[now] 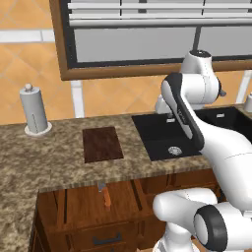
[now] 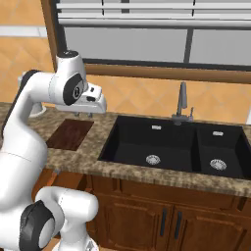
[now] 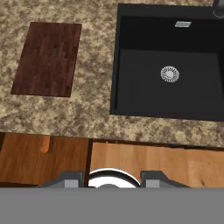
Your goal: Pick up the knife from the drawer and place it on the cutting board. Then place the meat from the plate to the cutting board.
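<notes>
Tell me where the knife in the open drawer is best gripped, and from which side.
Probably the orange-brown handle of the knife, from straight above. It lies flat on the floor of the drawer, handle toward the robot and blade under the counter edge, so the handle end is the exposed part.

In the left base view the cutting board (image 1: pixel 102 143) lies flat on the counter (image 1: pixel 54 167) at mid-frame, left of the sink (image 1: pixel 167 135). A paper towel holder (image 1: pixel 34 110) stands upright at the left edge, behind and well apart from the board. Below the counter's front edge the drawer (image 1: pixel 88 204) stands open, and the knife (image 1: pixel 105 194) lies in it, just under the board. In the right base view the board sits at left, the 2 basins of the sink to its right, and the faucet (image 2: pixel 182 103) behind them. In the hand view the board is upper left, the sink upper right, the drawer along the bottom.
</notes>
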### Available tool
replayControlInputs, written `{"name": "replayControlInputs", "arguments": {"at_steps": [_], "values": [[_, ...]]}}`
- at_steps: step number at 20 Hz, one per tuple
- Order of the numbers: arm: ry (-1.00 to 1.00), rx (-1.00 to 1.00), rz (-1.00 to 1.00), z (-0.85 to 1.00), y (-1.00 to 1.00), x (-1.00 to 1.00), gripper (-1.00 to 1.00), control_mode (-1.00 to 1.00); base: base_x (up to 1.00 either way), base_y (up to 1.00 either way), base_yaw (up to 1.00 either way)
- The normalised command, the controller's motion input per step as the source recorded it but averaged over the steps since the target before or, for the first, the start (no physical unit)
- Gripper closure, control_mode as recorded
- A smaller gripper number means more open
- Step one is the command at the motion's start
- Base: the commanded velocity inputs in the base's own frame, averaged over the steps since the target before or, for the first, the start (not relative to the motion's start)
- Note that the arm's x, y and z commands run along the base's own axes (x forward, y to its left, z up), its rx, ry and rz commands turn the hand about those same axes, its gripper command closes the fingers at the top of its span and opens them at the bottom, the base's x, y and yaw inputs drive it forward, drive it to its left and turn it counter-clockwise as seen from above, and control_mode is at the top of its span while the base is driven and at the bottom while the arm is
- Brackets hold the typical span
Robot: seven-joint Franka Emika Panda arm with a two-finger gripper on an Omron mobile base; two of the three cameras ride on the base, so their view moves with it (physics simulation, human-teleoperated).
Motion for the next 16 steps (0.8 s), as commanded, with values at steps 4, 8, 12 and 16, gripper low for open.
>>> {"name": "replayControlInputs", "arguments": {"at_steps": [4, 8, 12, 16], "values": [[0.0, 0.0, 0.0, -0.01, 0.0, 0.04, -1.0, 1.0, -0.34, -0.13, 0.11], [0.0, 0.0, 0.0, 0.0, 0.0, 0.0, -1.0, 1.0, -0.77, -0.01, 0.43], [0.0, 0.0, 0.0, 0.0, 0.0, 0.0, -1.0, 1.0, -0.05, -0.01, 0.62], [0.0, 0.0, 0.0, 0.0, 0.0, 0.0, -1.0, 1.0, 0.19, -0.34, 0.57]]}}
